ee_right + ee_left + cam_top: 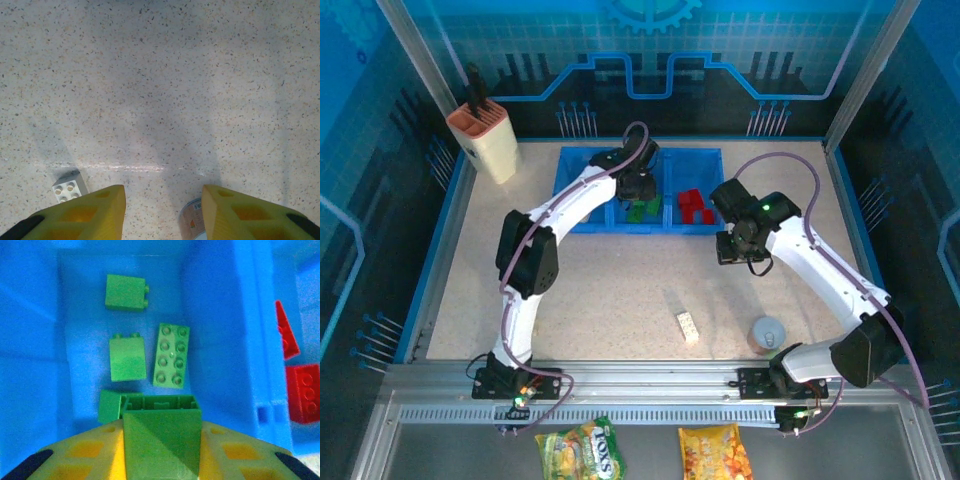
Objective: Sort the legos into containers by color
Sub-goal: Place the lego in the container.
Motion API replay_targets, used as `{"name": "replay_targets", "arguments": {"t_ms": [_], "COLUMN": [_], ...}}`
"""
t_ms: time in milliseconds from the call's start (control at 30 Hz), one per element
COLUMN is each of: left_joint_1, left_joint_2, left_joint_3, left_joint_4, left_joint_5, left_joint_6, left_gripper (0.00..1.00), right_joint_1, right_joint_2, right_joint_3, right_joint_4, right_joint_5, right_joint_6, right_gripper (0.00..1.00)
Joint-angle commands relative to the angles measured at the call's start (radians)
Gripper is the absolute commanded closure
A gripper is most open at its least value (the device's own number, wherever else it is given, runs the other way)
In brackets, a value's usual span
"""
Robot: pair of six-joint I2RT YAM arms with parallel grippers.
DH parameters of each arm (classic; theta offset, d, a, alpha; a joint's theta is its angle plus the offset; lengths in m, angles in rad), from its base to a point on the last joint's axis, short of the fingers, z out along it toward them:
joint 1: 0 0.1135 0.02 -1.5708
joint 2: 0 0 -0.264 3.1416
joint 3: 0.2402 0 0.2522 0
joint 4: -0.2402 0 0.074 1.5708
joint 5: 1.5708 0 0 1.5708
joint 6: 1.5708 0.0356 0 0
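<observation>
The blue tray (712,160) lies at the back of the table. My left gripper (638,185) hangs over its middle compartment, shut on a green lego (161,440) held between the yellow fingers (85,452). Below it lie several green legos (170,355) on the compartment floor (80,340). Red legos (695,205) fill the right compartment, and the left wrist view catches them (302,392) past the divider. A cream-white lego (688,327) rests on the table in front. My right gripper (740,248) is open above bare table, the white lego (67,189) beside its left finger.
A grey round cup (767,333) stands near the front right, its top (192,220) visible between my right fingers. The orange-and-cream knife block (485,135) stands at the back left. Snack bags (582,448) lie beyond the front rail. The left arm covers the tray's left compartment.
</observation>
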Motion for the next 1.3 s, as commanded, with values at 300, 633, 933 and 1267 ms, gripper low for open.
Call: {"name": "replay_targets", "arguments": {"t_ms": [300,633,933,1267], "left_joint_1": [0.066,0.095,0.094,0.092], "left_joint_2": [0.188,0.298,0.339,0.297], "left_joint_3": [0.189,0.271,0.288,0.277], "left_joint_4": [0.037,0.087,0.147,0.147], "left_joint_5": [-0.064,-0.142,-0.177,-0.144], "left_joint_6": [0.067,0.089,0.091,0.068], "left_gripper": [0.63,0.63,0.58,0.54], "right_joint_1": [-0.013,-0.021,-0.039,-0.053], "right_joint_2": [-0.036,-0.054,-0.085,-0.094], "right_joint_3": [-0.027,-0.033,-0.048,-0.043], "right_joint_4": [-0.030,-0.042,-0.056,-0.057], "right_joint_5": [0.018,0.025,0.029,0.022], "right_joint_6": [0.009,0.008,0.002,-0.010], "right_gripper": [0.55,0.55,0.55,0.55]}}
